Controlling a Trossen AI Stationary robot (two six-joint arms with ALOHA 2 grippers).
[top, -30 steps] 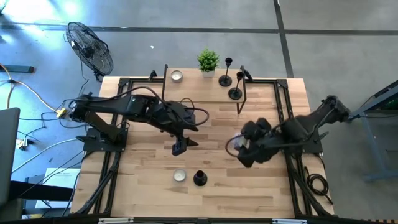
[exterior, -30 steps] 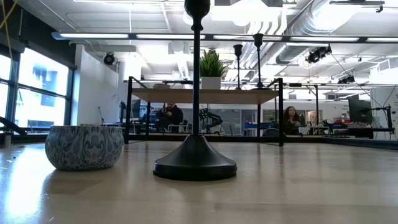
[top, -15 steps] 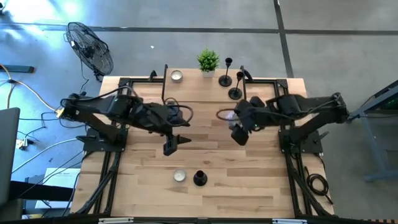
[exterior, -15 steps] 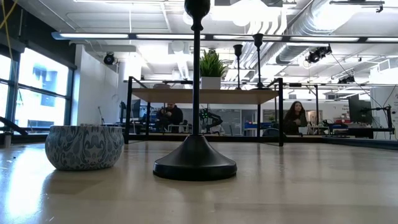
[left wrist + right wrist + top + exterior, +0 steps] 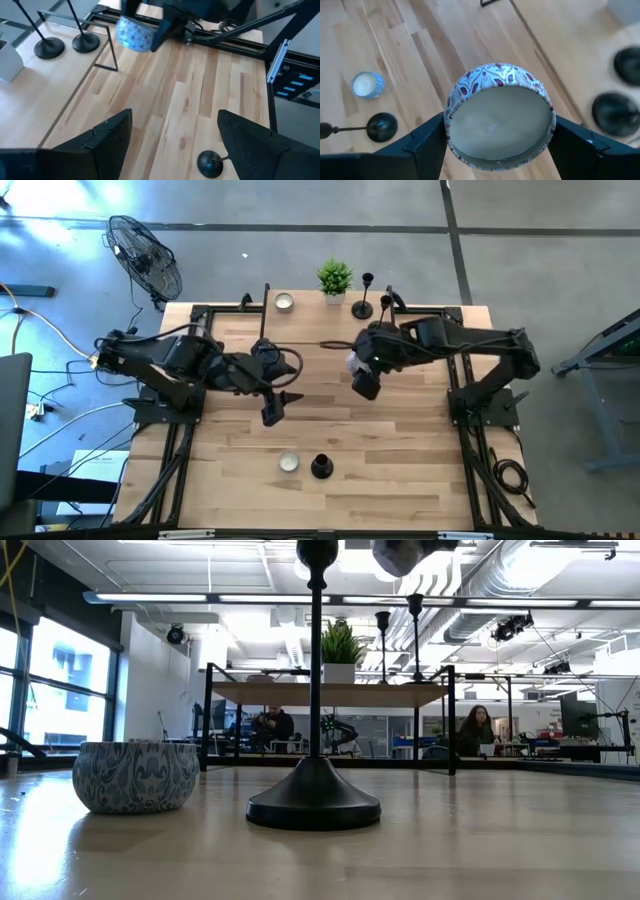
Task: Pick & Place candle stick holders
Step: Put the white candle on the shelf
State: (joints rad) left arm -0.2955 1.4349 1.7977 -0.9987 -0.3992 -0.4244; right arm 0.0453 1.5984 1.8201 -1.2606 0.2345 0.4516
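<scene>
Right gripper, upper centre of high view, pinches a patterned candle tin; left gripper spread, empty. Candle stick holders: one lower centre, two top edge; bare table between

No text, label, brand, number or sign can be read in any of the views.
</scene>
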